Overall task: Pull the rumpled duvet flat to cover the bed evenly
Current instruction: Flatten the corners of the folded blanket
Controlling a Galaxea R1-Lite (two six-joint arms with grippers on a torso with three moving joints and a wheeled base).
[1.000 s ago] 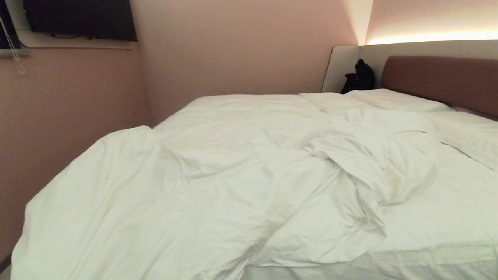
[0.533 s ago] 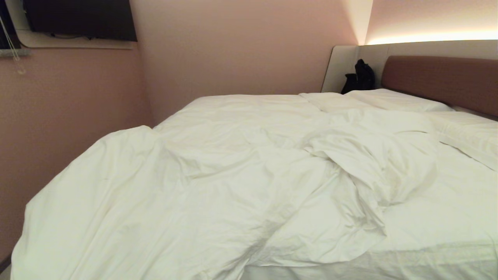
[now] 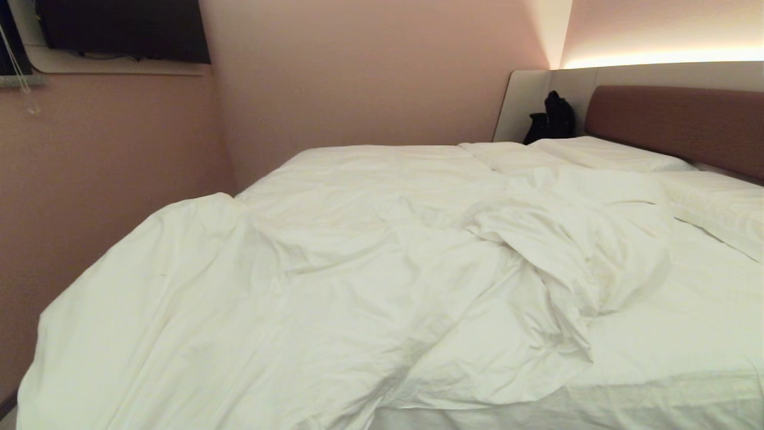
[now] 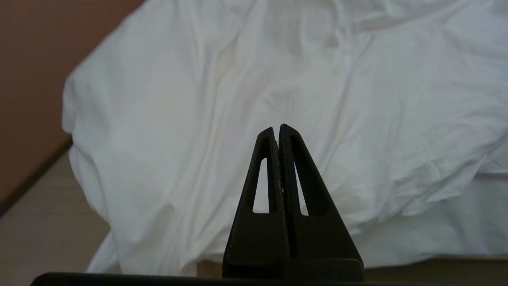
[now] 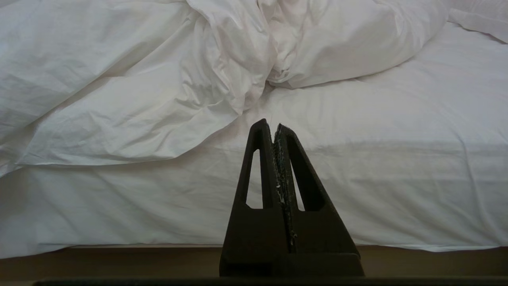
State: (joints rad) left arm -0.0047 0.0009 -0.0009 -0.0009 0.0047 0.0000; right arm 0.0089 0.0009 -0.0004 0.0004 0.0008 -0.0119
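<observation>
Left gripper point(image 4: 276, 128): black tapered fingers pressed together, empty, short of duvet's near left corner. Right gripper point(image 5: 272, 124): same shape, jaws together, empty, facing mattress side. Duvet point(image 3: 310, 280): puffy white fabric, heavily creased, bunched over bed's left and centre, overhanging near left edge. Bed point(image 3: 674, 334): smooth white sheet bare at right; reddish-brown padded headboard point(image 3: 674, 122) far right. Pillows point(image 3: 603, 152): flat, white, by headboard.

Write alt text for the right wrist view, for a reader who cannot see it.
The right hand, fingers shut and empty, points at the side of the bed, apart from the bedding. A rumpled white duvet is bunched toward one side, leaving the smooth sheet bare on the rest of the mattress. A strip of brown floor shows below the bed.
</observation>
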